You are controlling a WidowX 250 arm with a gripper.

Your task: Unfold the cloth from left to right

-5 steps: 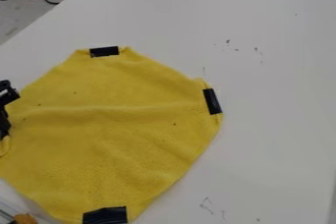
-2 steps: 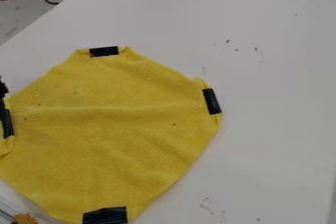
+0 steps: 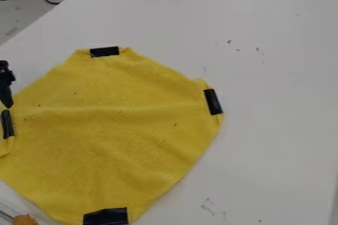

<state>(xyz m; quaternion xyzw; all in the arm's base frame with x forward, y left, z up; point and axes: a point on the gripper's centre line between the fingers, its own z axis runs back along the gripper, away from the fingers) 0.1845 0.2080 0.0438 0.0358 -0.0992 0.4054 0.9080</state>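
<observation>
Yellow cloth [image 3: 112,125] is being displayed nearly flat across the tabletop [image 3: 284,95], reaching from the left edge to right of centre, as the black gripper [image 3: 7,104] is being held at the left edge of the frame. Compared with a second ago, the left tape strip [image 3: 7,124] is being left uncovered, while the other corners are being kept in place. The corner is apparently being let go, and the unfolding is being judged all but complete, though a small curl is being left below that strip. The cloth is being seen below and to the right of the gripper, its left strip just beneath the tip; whether the gripper is being kept spread or pressed together cannot be told.
</observation>
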